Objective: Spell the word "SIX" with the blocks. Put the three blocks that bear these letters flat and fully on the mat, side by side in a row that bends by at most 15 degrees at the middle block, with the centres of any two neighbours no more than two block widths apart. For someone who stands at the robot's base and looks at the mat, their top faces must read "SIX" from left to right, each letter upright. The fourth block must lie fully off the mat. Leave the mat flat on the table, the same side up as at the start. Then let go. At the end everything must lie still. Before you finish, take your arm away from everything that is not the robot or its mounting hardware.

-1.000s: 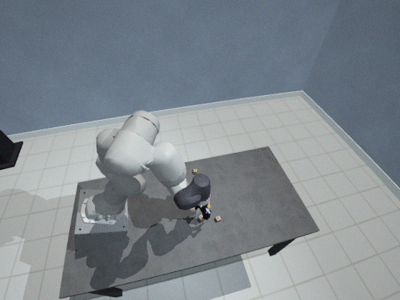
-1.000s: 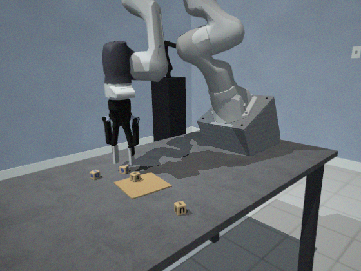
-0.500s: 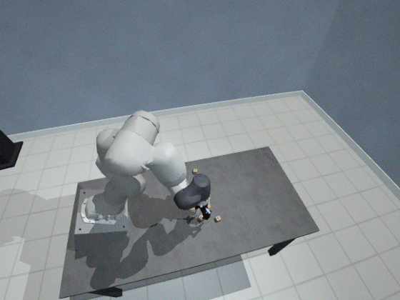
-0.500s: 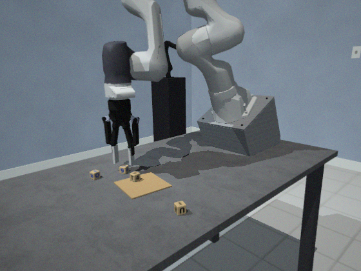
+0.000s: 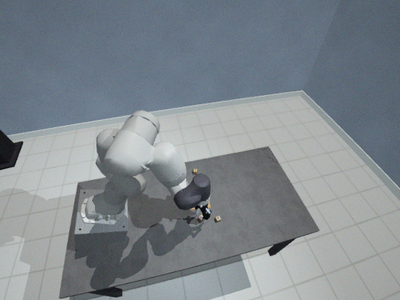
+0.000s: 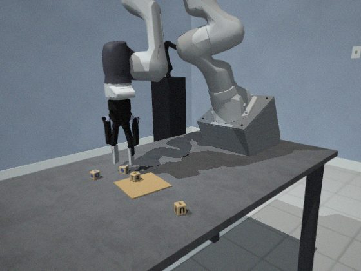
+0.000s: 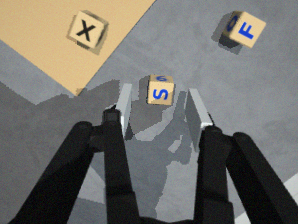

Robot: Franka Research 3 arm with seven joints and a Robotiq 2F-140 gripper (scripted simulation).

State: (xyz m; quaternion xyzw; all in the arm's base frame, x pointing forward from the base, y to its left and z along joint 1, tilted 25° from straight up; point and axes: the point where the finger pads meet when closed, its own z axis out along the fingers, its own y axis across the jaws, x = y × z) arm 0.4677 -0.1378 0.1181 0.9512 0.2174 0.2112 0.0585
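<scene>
- Nearest to me in the exterior view, off the mat on its camera side, sits the fourth-letter-sized cube I take for the I block (image 5: pixel 195 171) (image 6: pixel 180 208): a bar on top, a dark U or inverted n on one side. It still needs bringing over.
- The mat (image 5: pixel 209 206) (image 6: pixel 148 187) (image 7: pixel 40 45) lies flat on the worktop (image 5: pixel 250 193) (image 6: pixel 64 219) (image 7: pixel 250 90). I read no brand on it.
- On the mat, toward its far edge, rests the X block (image 6: pixel 135 176) (image 7: pixel 86 31), black X upward. It is the only letter placed; I judge it suits the right end of the word.
- Just beyond the mat, on the worktop, is the S block (image 5: pixel 201 217) (image 6: pixel 123 169) (image 7: pixel 160 94): blue S on top, a blue 6 or 9 on a side. It is left to do, bound for the left end past X, and I expect it needs turning.
- Above it my pincer (image 5: pixel 207 213) (image 6: pixel 123 162) (image 7: pixel 159 98) hangs partly spread, pinching nothing; lowering onto S looks like the step in hand.
- Off the mat, beyond its far left side in the exterior view, the F block (image 5: pixel 218 218) (image 6: pixel 95 174) (image 7: pixel 246 31) shows a blue F and a rounded blue side mark. As the spare, it can stay there.

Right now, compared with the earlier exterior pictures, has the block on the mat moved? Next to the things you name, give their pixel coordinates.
No. The block (image 6: pixel 135 176) (image 7: pixel 87 31) sits at the same place near the mat's (image 6: pixel 145 190) (image 7: pixel 35 42) far edge.
</scene>
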